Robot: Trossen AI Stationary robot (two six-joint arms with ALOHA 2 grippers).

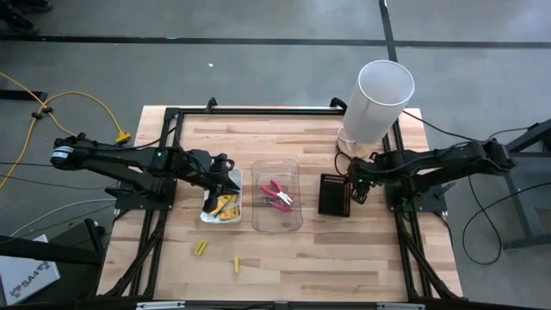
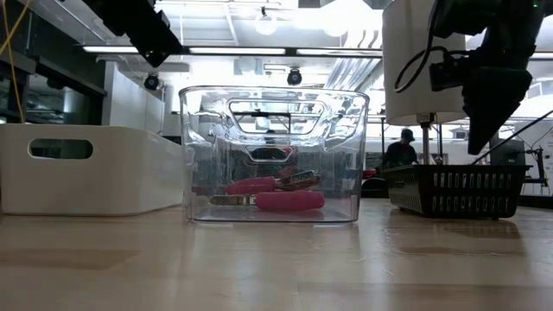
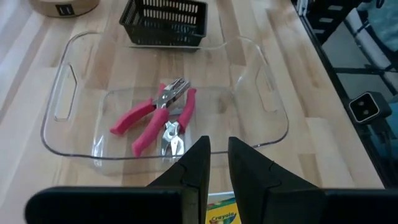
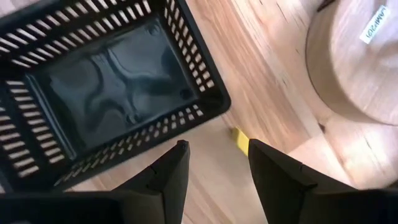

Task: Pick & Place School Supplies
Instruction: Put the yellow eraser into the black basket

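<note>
Two pink-handled pliers (image 3: 158, 118) lie in the clear tray (image 1: 277, 222), also visible in the low view (image 2: 276, 194). A white tray (image 1: 209, 215) holds yellow boxes (image 1: 225, 207), one a crayon box (image 3: 221, 214). Two yellow sticks (image 1: 201, 248) (image 1: 235, 263) lie on the bare table. A small yellow piece (image 4: 238, 140) lies on the wood beside the black slotted basket (image 1: 334, 194). My left gripper (image 3: 219, 155) hovers over the white tray, open by a narrow gap. My right gripper (image 4: 217, 158) hangs open just right of the basket (image 4: 106, 81), above the yellow piece.
The tall white cylinder (image 1: 383, 99) stands on a round wooden base (image 4: 360, 56) at the far right, close behind my right gripper. The three containers sit in a row across the table's middle. Bare wood lies along the near edge around the yellow sticks.
</note>
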